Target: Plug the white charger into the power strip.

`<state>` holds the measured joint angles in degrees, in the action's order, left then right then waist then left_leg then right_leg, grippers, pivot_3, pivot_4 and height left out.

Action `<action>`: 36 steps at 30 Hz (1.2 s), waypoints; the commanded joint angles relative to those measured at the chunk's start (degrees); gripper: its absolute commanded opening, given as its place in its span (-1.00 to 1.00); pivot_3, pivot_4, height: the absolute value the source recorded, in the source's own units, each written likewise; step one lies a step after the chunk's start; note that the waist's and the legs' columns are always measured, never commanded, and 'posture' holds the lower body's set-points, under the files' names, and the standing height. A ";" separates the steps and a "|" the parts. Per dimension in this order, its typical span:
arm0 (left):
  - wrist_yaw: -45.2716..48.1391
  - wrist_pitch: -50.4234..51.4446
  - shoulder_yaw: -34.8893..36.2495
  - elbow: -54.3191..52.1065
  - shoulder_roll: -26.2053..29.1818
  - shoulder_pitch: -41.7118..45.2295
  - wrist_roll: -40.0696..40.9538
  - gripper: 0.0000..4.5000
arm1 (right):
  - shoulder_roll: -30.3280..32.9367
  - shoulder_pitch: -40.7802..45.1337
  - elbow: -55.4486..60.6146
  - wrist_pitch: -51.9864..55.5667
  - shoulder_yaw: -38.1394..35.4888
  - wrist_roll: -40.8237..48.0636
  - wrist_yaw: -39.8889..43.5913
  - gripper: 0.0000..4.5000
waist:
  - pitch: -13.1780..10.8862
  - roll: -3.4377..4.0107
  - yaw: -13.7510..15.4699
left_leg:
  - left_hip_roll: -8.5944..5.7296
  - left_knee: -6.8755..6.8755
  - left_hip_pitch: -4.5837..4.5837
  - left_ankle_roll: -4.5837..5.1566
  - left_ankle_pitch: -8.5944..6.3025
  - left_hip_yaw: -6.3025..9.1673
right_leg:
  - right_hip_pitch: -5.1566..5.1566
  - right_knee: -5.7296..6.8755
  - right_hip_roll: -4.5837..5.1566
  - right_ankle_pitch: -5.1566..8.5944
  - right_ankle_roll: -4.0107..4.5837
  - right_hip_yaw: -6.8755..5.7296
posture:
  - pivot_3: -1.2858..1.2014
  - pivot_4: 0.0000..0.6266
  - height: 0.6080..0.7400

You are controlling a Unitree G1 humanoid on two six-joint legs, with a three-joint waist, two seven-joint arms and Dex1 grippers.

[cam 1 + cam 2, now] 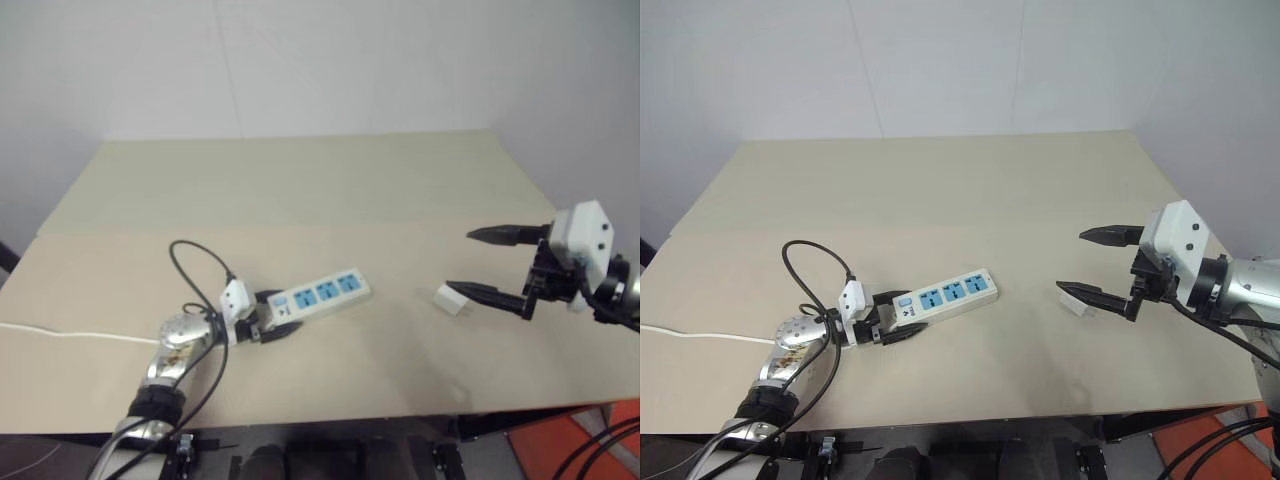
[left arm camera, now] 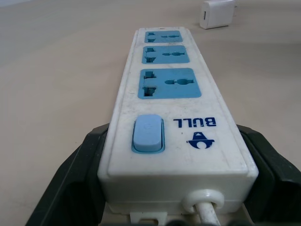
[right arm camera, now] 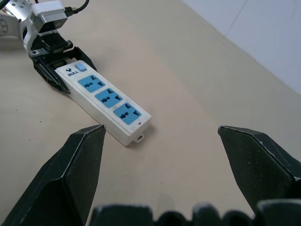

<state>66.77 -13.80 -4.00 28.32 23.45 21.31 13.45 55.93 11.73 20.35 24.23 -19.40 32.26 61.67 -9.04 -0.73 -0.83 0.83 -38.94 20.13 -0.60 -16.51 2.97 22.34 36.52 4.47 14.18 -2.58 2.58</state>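
Two pincers: left [image 1: 890, 322] around power strip [image 1: 945, 297], right [image 1: 1098, 264] spread.

Soft, even light, faint shadows; close foreground in wrist views slightly blurred.

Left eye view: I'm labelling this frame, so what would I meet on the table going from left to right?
Thin white cord → left gripper at the strip's switch end → power strip → white charger → right gripper, fingers spread.
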 commanded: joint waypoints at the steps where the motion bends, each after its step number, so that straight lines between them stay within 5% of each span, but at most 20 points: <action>1: 3.71 0.32 -2.79 -0.48 0.91 -0.86 -1.13 0.47 | 1.34 1.67 -0.88 0.14 0.17 0.60 1.25 1.00 | 0.00 0.00 0.03 | 0.00 0.01 0.01 0.01 0.00 0.00 | 0.00 -0.01 0.00 0.00 0.00 0.00 | 0.03 -0.52 1.00; 16: 14.65 1.10 -6.51 -2.08 2.61 1.86 -0.25 0.47 | 2.80 10.22 -6.22 7.59 12.10 -6.36 -2.41 1.00 | -0.01 -0.01 0.16 | 0.01 0.05 0.19 0.26 -0.15 0.02 | 0.02 -0.46 0.01 0.03 -0.08 -0.08 | 0.03 -0.52 1.00; 22: 13.44 1.13 -6.39 -1.81 1.92 2.02 -0.68 0.47 | 3.04 19.03 -7.01 25.27 20.03 -9.77 -8.76 1.00 | -0.01 0.00 0.22 | -0.01 0.03 0.21 0.26 -0.15 0.01 | 0.04 -0.46 0.04 0.04 -0.09 -0.08 | 0.03 -0.52 1.00; 27: 14.16 1.56 -6.49 -2.29 2.06 1.81 -0.40 0.47 | 4.79 34.02 -9.07 44.49 31.97 -10.79 -7.66 1.00 | -0.01 0.03 0.25 | 0.00 0.05 0.27 0.26 -0.15 0.05 | 0.19 -0.44 0.04 0.04 -0.08 -0.08 | 0.03 -0.52 1.00; 31: 14.95 1.75 -6.99 -2.33 1.93 2.18 -0.54 0.47 | 7.05 40.21 -11.80 46.06 44.88 -15.65 -3.71 1.00 | 0.02 0.05 0.54 | -0.02 0.02 0.84 0.26 -0.15 0.08 | 0.74 -0.43 0.07 0.04 -0.08 -0.12 | 0.03 -0.52 1.00; 36: 15.33 1.94 -7.47 -2.75 1.83 2.14 -0.55 0.47 | 4.73 43.76 -19.73 44.39 52.57 -20.28 -1.43 1.00 | 0.02 0.06 0.59 | -0.05 -0.02 1.06 0.26 -0.15 0.02 | 0.98 -0.42 0.09 0.03 -0.08 -0.13 | 0.03 -0.52 1.00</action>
<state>81.35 -12.33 -9.65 25.59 25.48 24.18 13.87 60.53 53.67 1.72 69.66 33.09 13.93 59.55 -9.02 -0.67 -0.24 0.78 -38.96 21.19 -0.34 -16.65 3.00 23.32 36.09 4.56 14.21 -2.66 2.45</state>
